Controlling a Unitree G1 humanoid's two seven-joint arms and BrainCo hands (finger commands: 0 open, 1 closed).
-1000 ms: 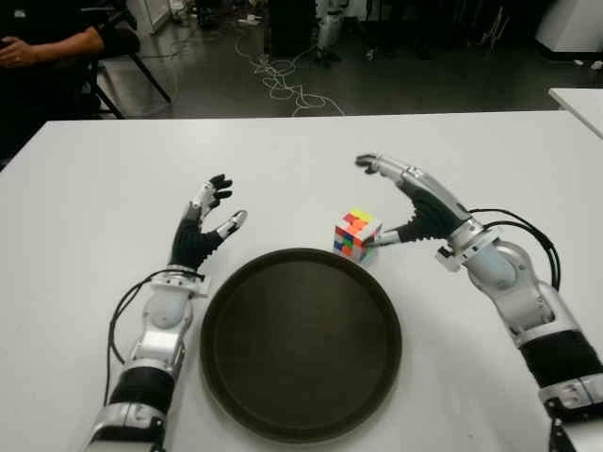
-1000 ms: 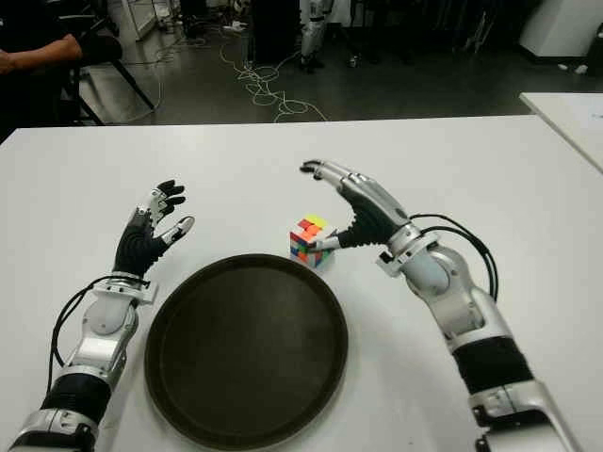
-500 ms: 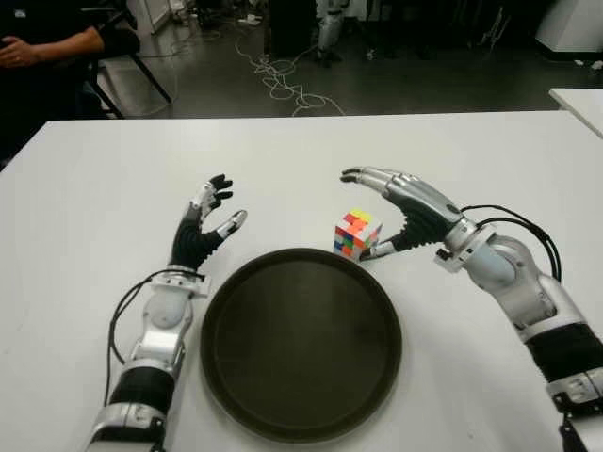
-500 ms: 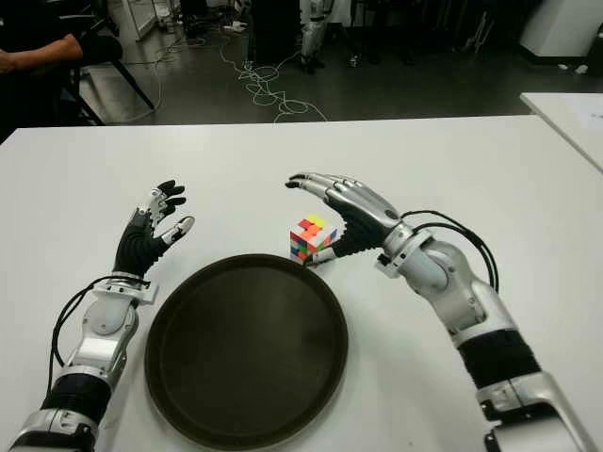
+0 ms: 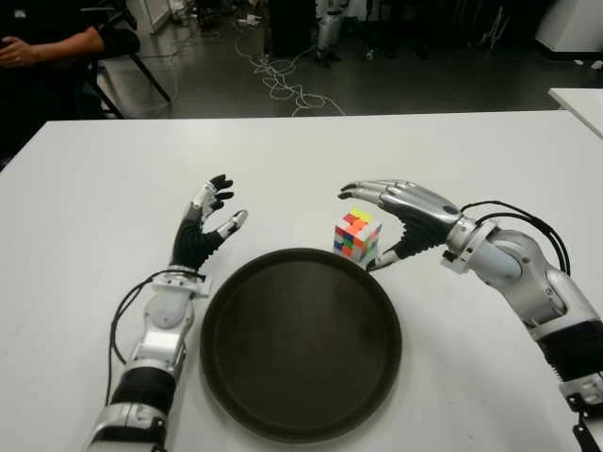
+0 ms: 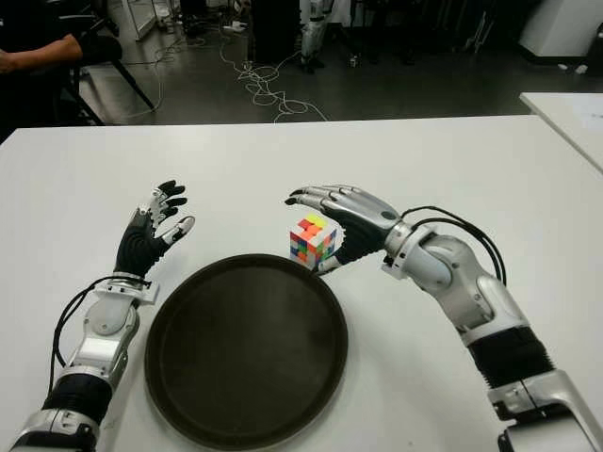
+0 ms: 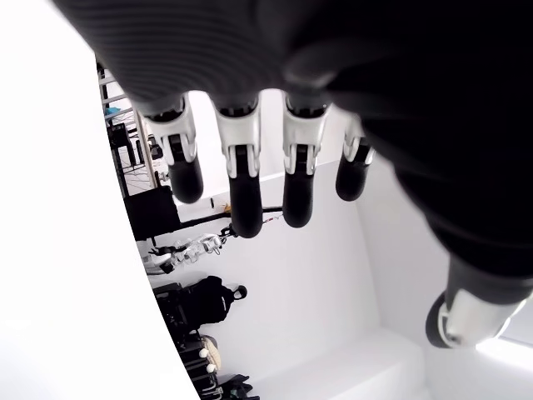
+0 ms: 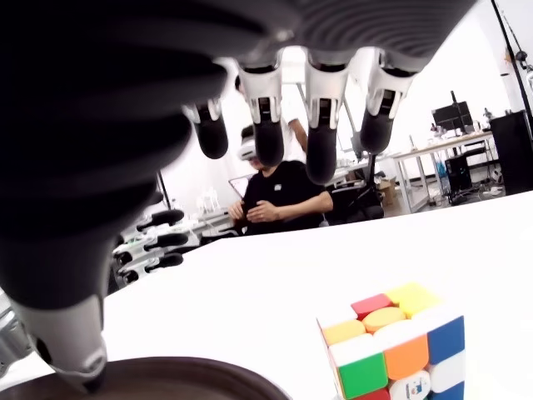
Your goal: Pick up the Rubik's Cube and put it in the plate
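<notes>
- My right hand (image 5: 391, 218) arched over the cube (image 5: 357, 234), fingers (image 5: 369, 192) spread above its top and the thumb (image 5: 383, 261) reaching down on the side facing my right arm, just beside the plate's rim.
- That hand was open and held nothing; in the right wrist view the cube (image 8: 390, 343) stood apart from the fingertips (image 8: 321, 158), with clear space between them.
- The cube sat on the white table (image 5: 311, 160), just beyond the far edge of the dark round plate (image 5: 301, 342) and toward its right side; it was near the rim, though I could not tell whether the two touched.
- The cube stood turned at an angle, showing yellow, orange, red, green and blue squares.
- My left hand (image 5: 205, 221) showed to the left of the plate, near its far-left rim, fingers (image 7: 237, 179) slightly curved and relaxed, gripping nothing.
- The plate lay between my two arms, nearer to me than the cube.
- A person (image 5: 52, 42) in dark clothes sat beyond the far left corner of the table, an arm resting in front of them.
- Loose cables (image 5: 283, 80) lay on the dark floor past the table's far edge.
</notes>
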